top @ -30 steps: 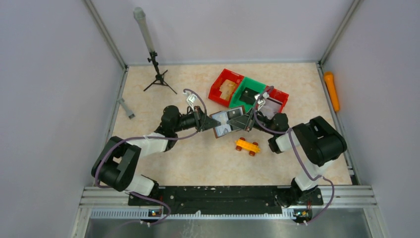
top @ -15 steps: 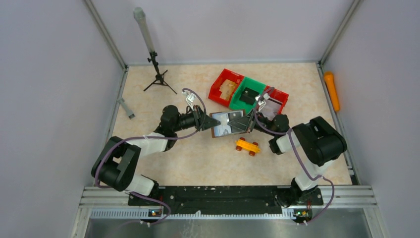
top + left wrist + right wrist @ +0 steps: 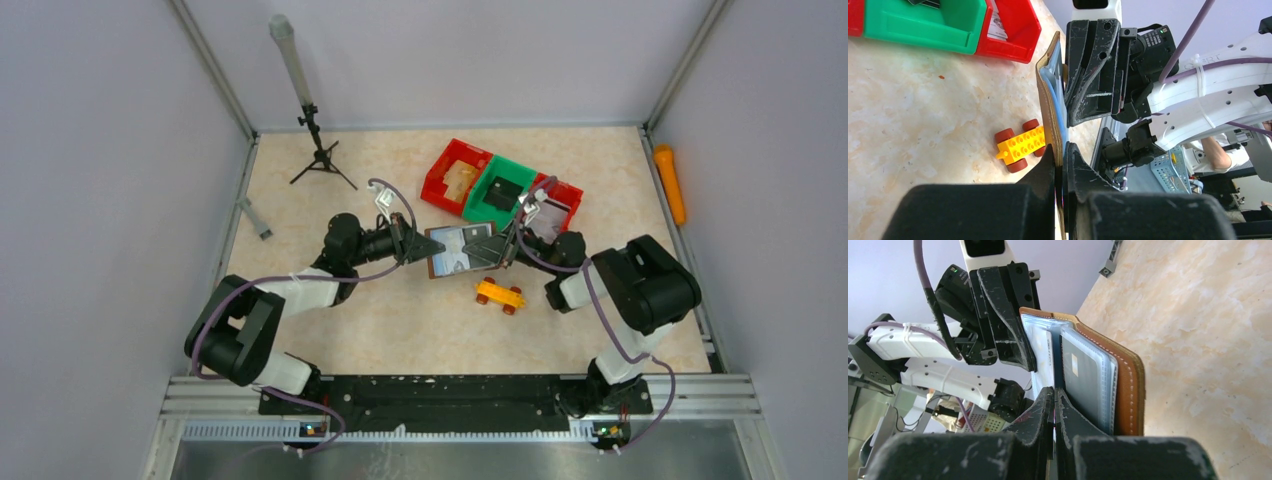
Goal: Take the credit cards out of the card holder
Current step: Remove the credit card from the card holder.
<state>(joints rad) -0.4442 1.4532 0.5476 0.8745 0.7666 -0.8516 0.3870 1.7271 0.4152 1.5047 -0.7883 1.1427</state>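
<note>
2 end effectors faced each other over the middle of the table. The card holder was held open between them, its greyish-blue inner side turned up toward the overhead camera. The left end effector was at the holder's 9 o'clock side, clamped on that edge. In its own wrist view its 2 fingers pinched the brown cover and the blue lining together, seen edge-on. The right end effector was at the 3 o'clock side, its fingers pressed together on a thin leaf among the inner pockets. Whether that leaf was a card or only a sleeve could not be told. In the right wrist view a greyish credit card with a small pale patch sat in a clear sleeve just beside those fingers, backed by the stitched brown cover. A paler pocket stood on the fingers' other side. An orange toy car with dark red wheels stood on the table at 5 o'clock of the card holder, near but apart. A row of 3 bins, red, green and red, lay at 1 o'clock, and the green one held a dark flat item. A black tripod stood at 10 o'clock, well apart. An orange cylinder lay beyond the table's edge at 2 o'clock.
</note>
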